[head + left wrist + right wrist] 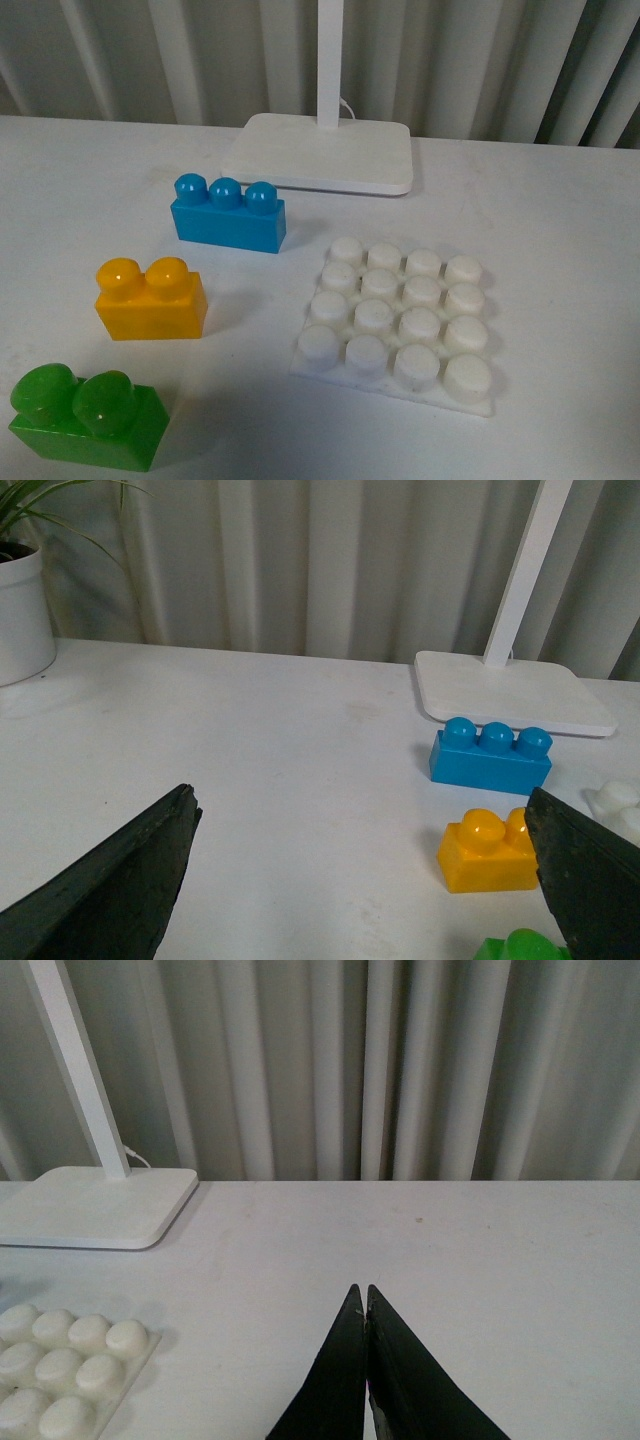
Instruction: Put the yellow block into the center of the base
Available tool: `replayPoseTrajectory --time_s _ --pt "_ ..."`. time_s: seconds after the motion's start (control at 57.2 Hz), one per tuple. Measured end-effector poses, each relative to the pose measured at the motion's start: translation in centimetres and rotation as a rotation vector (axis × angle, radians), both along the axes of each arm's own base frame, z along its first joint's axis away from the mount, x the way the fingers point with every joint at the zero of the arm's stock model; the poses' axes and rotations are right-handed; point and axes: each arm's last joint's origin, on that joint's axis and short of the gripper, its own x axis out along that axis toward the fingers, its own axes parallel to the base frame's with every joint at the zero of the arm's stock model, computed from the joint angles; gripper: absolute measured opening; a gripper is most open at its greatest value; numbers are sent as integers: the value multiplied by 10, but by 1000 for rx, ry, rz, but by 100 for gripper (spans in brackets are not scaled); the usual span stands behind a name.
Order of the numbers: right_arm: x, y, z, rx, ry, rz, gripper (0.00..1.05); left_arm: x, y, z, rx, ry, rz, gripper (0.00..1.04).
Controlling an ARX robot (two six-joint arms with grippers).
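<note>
The yellow block [152, 299] with two rounded studs stands on the white table, left of the base [397, 321], a flat white plate with a 4x4 stud grid. Neither arm shows in the front view. In the left wrist view the yellow block [487, 851] lies close to one black finger [590, 875] of my left gripper [362, 815], which is wide open with nothing between its fingers. My right gripper [363, 1291] is shut and empty over bare table, with a corner of the base [68, 1365] off to its side.
A blue three-stud brick [229, 213] stands behind the yellow block, and a green two-stud brick [88, 418] sits near the front edge. A white lamp foot [320, 151] with a pole is at the back. A potted plant [22, 600] shows in the left wrist view.
</note>
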Motion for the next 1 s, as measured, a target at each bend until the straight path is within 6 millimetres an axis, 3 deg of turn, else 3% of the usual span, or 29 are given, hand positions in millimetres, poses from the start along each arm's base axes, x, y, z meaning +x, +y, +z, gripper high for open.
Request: replayPoseTrajectory --time_s 0.367,0.803,0.856,0.996 --pt "-13 0 -17 -1 28 2 1 0 0 0 0 0 0 98" --pt "-16 0 -14 -1 -4 1 1 0 0 0 0 0 0 98" --pt "-16 0 -14 -2 -4 1 7 0 0 0 0 0 0 98" --pt "-16 0 -14 -3 -4 1 38 0 0 0 0 0 0 98"
